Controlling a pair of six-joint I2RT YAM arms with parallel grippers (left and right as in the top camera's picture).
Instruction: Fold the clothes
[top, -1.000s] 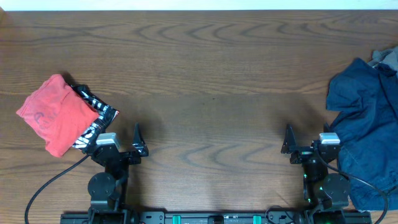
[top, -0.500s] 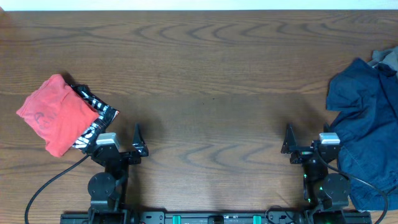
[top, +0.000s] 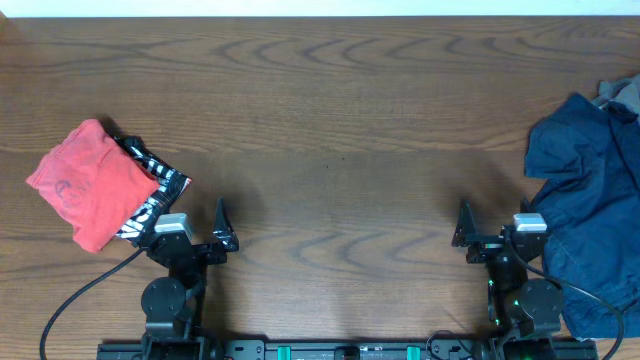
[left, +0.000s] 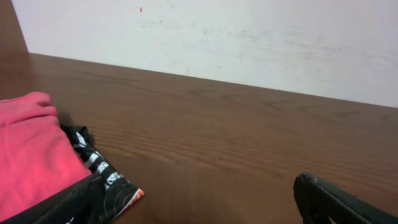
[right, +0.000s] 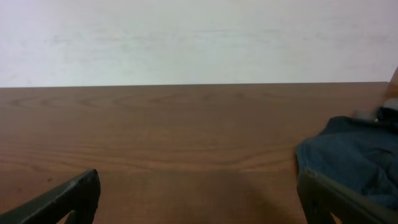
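Note:
A navy blue garment (top: 585, 215) lies crumpled at the table's right edge, with a grey piece (top: 622, 95) at its far end; it also shows in the right wrist view (right: 354, 155). A folded red garment (top: 90, 185) lies at the left on a black-and-white patterned piece (top: 155, 190); both show in the left wrist view, the red one (left: 31, 155) and the patterned one (left: 102, 177). My left gripper (top: 222, 228) is open and empty, right of the red stack. My right gripper (top: 463, 228) is open and empty, left of the navy garment.
The wooden table (top: 340, 130) runs to a white wall at the back. Both arm bases stand at the front edge. A black cable (top: 75, 300) runs from the left arm toward the front left.

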